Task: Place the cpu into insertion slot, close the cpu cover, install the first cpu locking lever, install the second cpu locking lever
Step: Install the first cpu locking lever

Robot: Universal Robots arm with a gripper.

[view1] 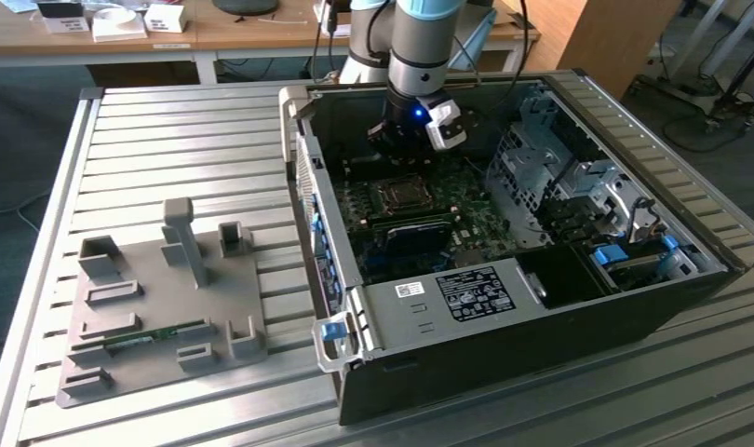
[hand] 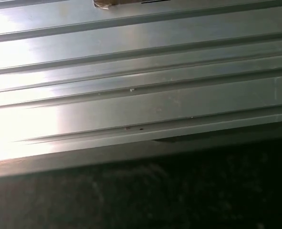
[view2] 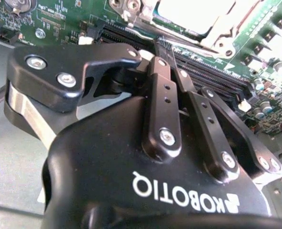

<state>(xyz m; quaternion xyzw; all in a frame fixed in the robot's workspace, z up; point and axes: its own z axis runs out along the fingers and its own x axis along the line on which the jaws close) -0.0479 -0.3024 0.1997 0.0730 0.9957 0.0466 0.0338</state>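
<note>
In the exterior view my gripper (view1: 409, 152) hangs inside the open computer case (view1: 502, 345), just above and behind the cpu socket (view1: 399, 194) on the motherboard (view1: 417, 223). The second wrist view looks along the black fingers (view2: 162, 95), which meet at their tips with nothing between them, so the gripper (view2: 162, 50) is shut. Beyond the tips lies the cpu (view2: 186, 14), its pale silver top showing in the socket. The silvery frame of the cpu cover (view2: 222, 36) lies around it. The tips stand apart from the socket.
Dark memory slots (view2: 217, 83) run between the fingertips and the socket. A drive cage (view1: 563, 177) and cables fill the case's side on the exterior view's right. A grey fixture plate (view1: 154, 298) stands on the slatted metal table (hand: 141, 95).
</note>
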